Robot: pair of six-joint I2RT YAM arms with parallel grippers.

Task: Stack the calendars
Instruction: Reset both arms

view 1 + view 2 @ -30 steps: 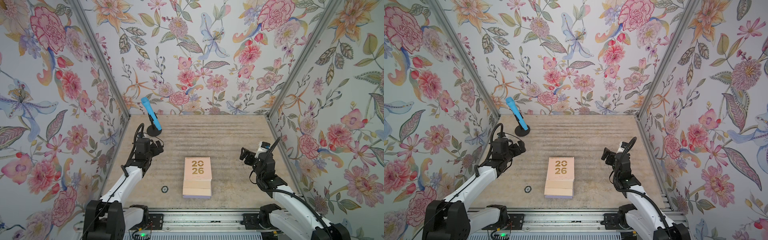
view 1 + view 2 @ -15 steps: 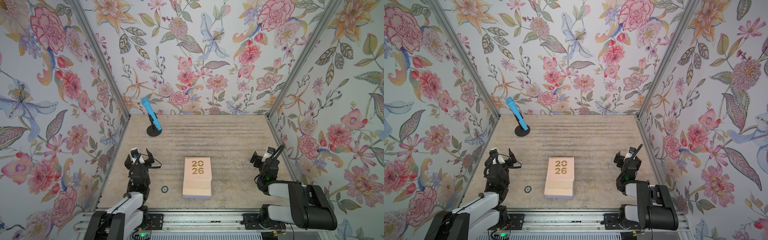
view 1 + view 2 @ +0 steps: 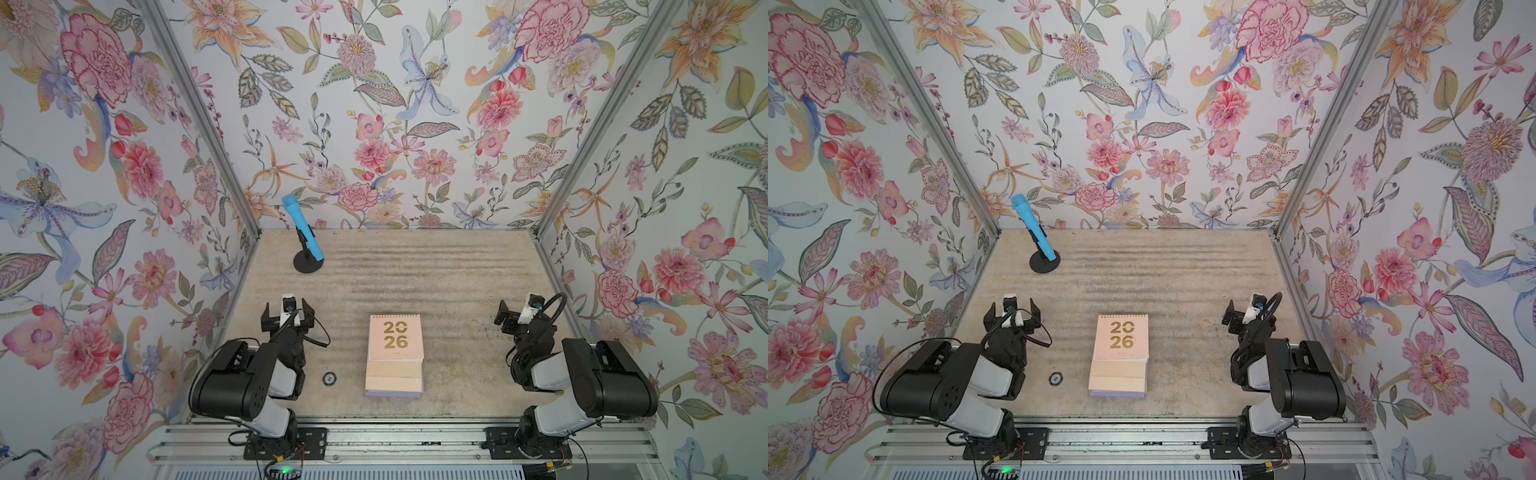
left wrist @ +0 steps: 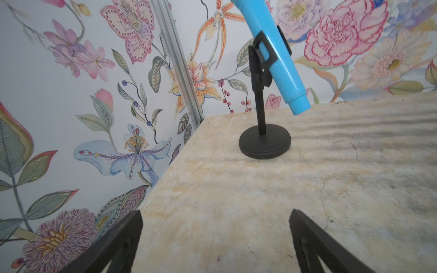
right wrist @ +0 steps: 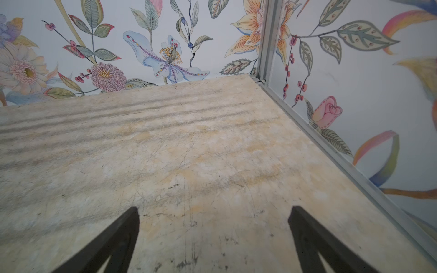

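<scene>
The calendars (image 3: 395, 353) lie in one stack near the table's front middle, seen in both top views (image 3: 1120, 353). The top one is peach with gold "20 26"; a lavender edge shows at the bottom of the stack. My left gripper (image 3: 286, 309) is open and empty, left of the stack and apart from it. In the left wrist view the left gripper (image 4: 215, 212) has only bare table between its fingers. My right gripper (image 3: 519, 311) is open and empty, to the stack's right near the right wall. The right wrist view shows the right gripper (image 5: 214, 209) over bare table. Neither wrist view shows the calendars.
A blue microphone (image 3: 302, 226) on a black stand stands at the back left, also in the left wrist view (image 4: 274, 52). A small round black disc (image 3: 329, 377) lies left of the stack. Floral walls close in three sides. Both arms sit folded by the front rail (image 3: 407, 444).
Both arms have pulled back from the table and folded near the front rail. Both grippers stayed open. The stack has not moved.
</scene>
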